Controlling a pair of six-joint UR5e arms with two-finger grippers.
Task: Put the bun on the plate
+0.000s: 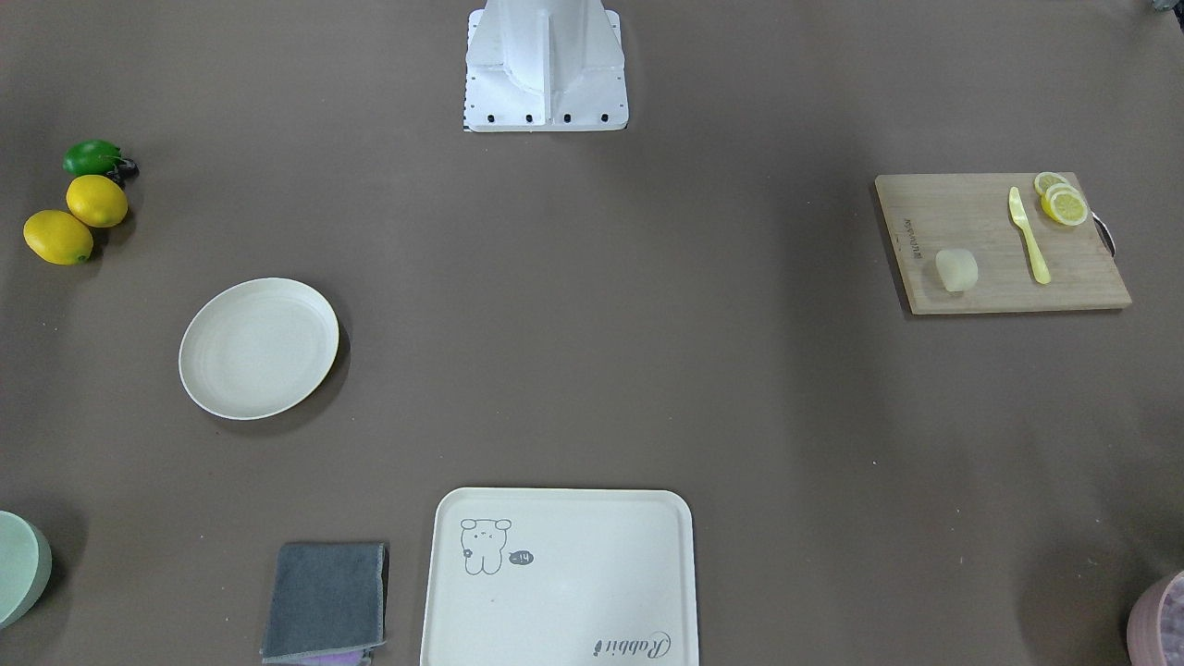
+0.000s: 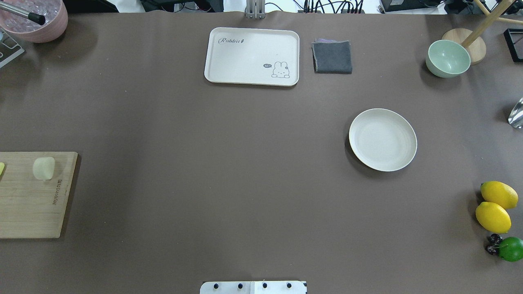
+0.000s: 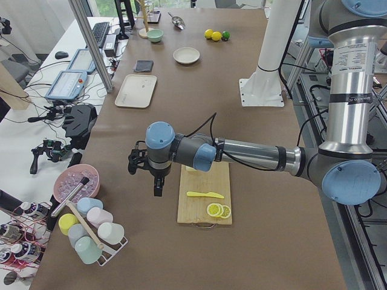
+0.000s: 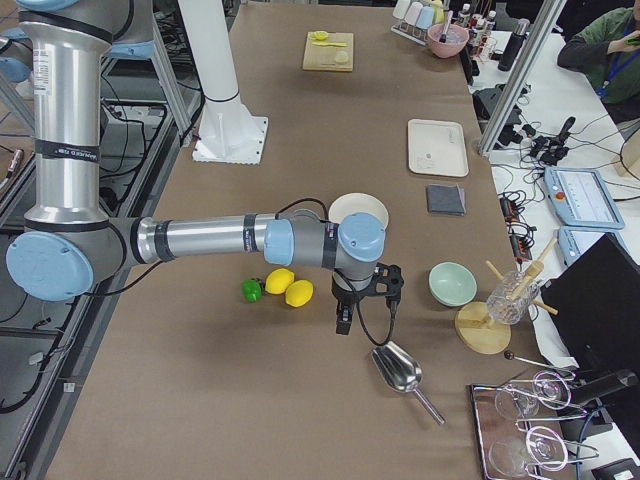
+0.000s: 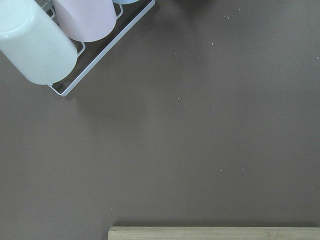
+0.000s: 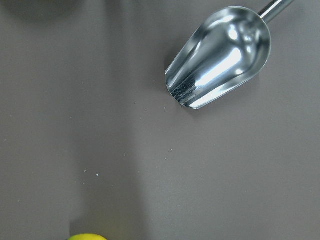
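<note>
Bun (image 1: 956,269) on board (image 1: 971,213), well apart from plate (image 1: 259,349).
Left gripper (image 3: 158,188) hangs beside board, right gripper (image 4: 344,318) between lemons (image 4: 290,288) and scoop (image 4: 397,368); can't tell either's jaw state.

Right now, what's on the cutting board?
The bun, a yellow knife and lemon slices lie on the board. Nothing covers them in the front view; the overhead view crops off the slices.

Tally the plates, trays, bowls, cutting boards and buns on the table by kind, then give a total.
plate: 1
tray: 1
bowls: 2, green bowl and pink bowl
cutting board: 1
bun: 1
Total: 6
</note>
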